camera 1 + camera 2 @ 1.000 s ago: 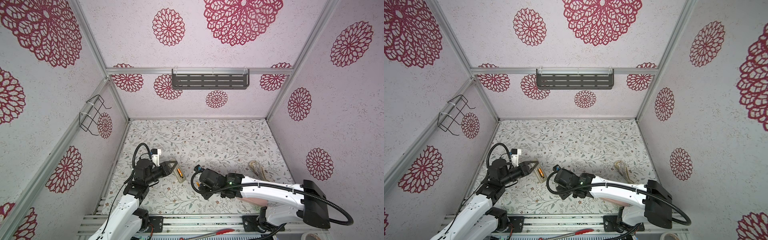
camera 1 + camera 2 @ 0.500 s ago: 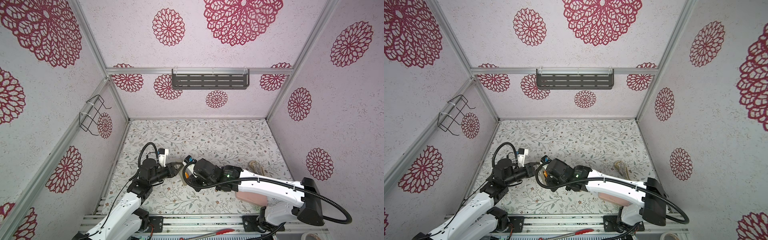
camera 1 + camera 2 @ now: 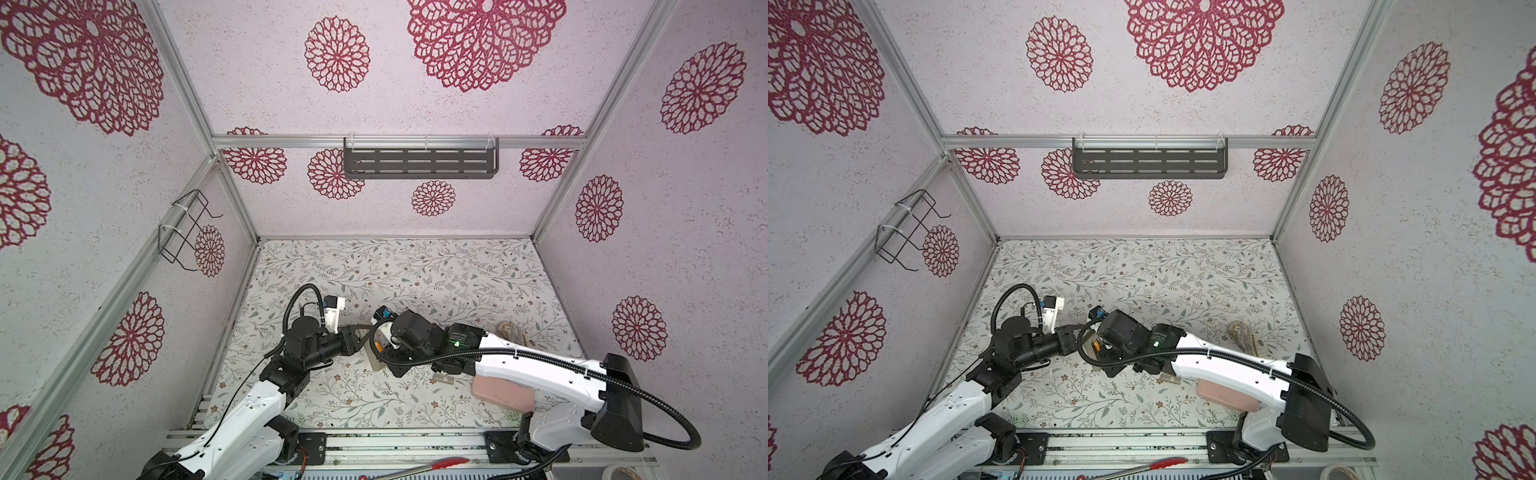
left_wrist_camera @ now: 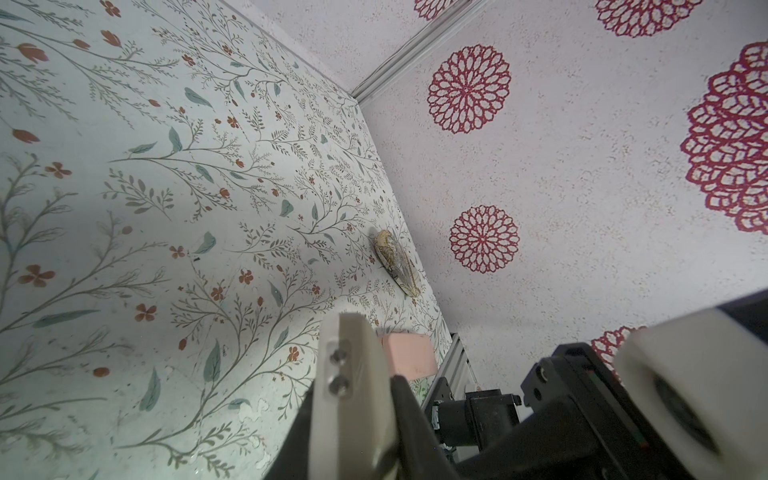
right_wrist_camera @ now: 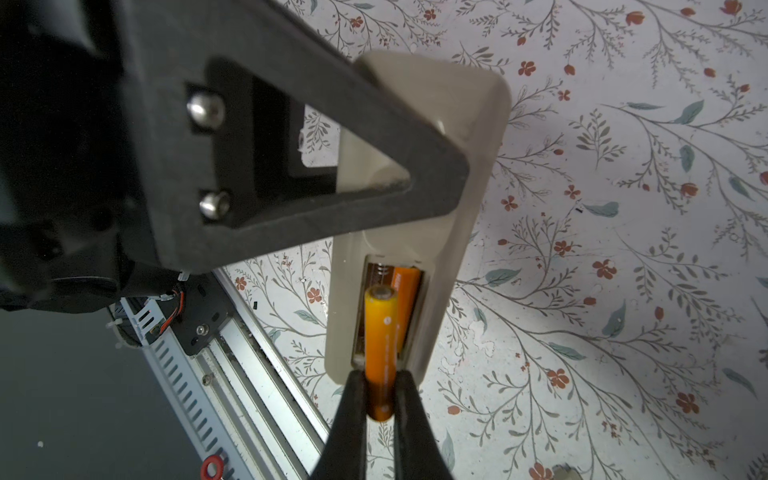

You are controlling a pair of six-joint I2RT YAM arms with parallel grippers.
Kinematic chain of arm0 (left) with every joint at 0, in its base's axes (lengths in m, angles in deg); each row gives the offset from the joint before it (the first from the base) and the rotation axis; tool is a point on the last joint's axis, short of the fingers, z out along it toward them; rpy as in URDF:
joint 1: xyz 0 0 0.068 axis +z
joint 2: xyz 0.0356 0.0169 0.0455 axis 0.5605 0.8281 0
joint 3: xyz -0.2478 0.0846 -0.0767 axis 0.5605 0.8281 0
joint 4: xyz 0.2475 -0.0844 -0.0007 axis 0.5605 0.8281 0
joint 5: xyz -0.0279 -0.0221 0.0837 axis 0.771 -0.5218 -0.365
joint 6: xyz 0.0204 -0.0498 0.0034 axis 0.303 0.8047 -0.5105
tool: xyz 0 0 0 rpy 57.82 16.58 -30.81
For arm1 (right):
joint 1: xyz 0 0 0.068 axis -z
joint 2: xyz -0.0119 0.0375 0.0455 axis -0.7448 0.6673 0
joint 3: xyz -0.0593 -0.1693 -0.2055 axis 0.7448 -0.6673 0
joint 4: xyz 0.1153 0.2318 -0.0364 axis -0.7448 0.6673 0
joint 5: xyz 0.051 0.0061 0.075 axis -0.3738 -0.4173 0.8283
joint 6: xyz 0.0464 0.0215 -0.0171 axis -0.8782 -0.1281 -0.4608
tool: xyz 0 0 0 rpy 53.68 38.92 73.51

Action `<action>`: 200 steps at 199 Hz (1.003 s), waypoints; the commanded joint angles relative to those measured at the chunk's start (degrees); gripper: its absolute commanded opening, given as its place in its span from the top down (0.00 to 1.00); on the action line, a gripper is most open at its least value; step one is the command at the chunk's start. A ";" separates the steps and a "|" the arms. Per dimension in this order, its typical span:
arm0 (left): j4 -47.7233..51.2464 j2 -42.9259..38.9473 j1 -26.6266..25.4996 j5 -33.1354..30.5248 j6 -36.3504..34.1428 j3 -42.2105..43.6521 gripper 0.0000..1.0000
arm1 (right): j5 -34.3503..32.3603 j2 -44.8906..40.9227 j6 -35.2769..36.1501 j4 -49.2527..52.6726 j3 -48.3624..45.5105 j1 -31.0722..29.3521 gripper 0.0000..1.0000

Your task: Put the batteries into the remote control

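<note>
Left claw (image 3: 360, 332) clamped across remote (image 5: 465, 232) at end away from open compartment, beige back up. Remote at left-centre of bench (image 3: 415, 270), seemingly lifted clear of it. Right claw (image 5: 380, 395) pinched narrow on orange battery (image 5: 380, 332), free end tilted over empty slot. Second battery (image 5: 407, 291) already seated in neighbouring slot. Pink pad (image 3: 503, 392) at front right.

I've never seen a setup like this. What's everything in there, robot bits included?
remote control: one, beige, left of middle
batteries: two, orange; one in the remote's open bay, one tilted over it
pink pad: one, pink, front right
oval patterned object: one, tan, right side
shelf: one, grey, back wall
wire rack: one, black, left wall
tool: one, red-handled, front edge
left gripper: one, black, shut on the remote
right gripper: one, black, pinching the tilted battery
</note>
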 commanded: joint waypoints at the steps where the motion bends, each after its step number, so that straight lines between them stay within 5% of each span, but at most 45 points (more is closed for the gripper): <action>1: -4.11 0.49 -0.24 -0.40 -0.03 -0.71 1.00 | 1.20 -0.29 -1.42 0.95 0.48 0.30 1.00; 200: -9.76 2.33 -0.36 0.74 1.74 1.61 1.00 | 3.36 6.15 -1.71 7.26 6.06 3.51 1.00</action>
